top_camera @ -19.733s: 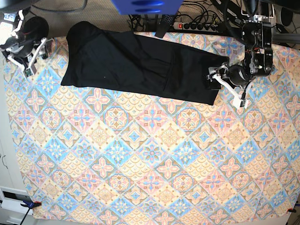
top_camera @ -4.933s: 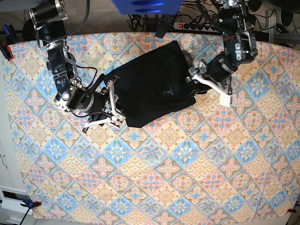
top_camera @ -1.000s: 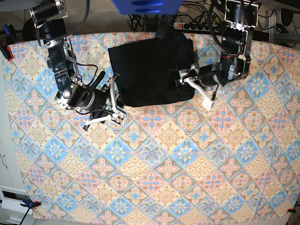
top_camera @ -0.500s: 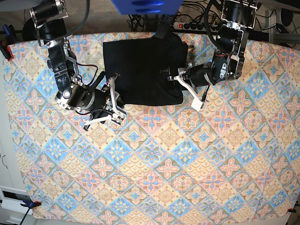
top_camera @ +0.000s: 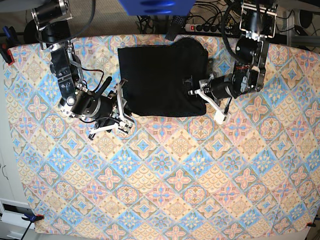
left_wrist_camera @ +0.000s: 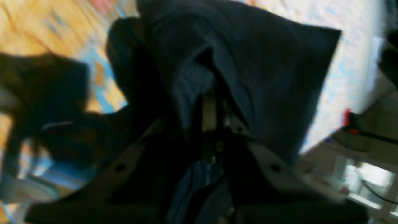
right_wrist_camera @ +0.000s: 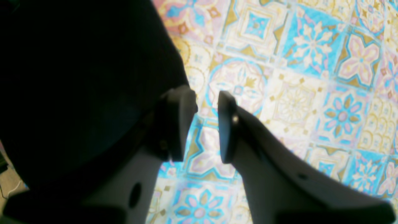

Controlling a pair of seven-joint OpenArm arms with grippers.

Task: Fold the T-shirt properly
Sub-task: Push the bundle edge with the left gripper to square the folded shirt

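Note:
The black T-shirt (top_camera: 160, 80) lies folded into a rough rectangle on the far middle of the patterned tablecloth (top_camera: 165, 175). My left gripper (top_camera: 194, 93) is at its right edge. The left wrist view shows dark cloth (left_wrist_camera: 264, 62) bunched around and between the fingers, and the left gripper (left_wrist_camera: 210, 109) is shut on the T-shirt. My right gripper (top_camera: 125, 114) sits by the shirt's lower left corner. In the right wrist view that gripper (right_wrist_camera: 206, 102) stands open over bare tablecloth (right_wrist_camera: 311, 77), holding nothing, with the T-shirt (right_wrist_camera: 77, 77) just left of one finger (right_wrist_camera: 180, 109).
A power strip (top_camera: 210, 27) and cables lie behind the table's far edge, beside a blue object (top_camera: 155, 6). Red clamps hold the cloth at the left edge (top_camera: 5, 50) and the front left corner (top_camera: 32, 217). The tablecloth stretches toward the front.
My left gripper has closed on the shirt's right edge and moved left, and that edge has shifted left with it. The right arm has moved to the shirt's lower left corner.

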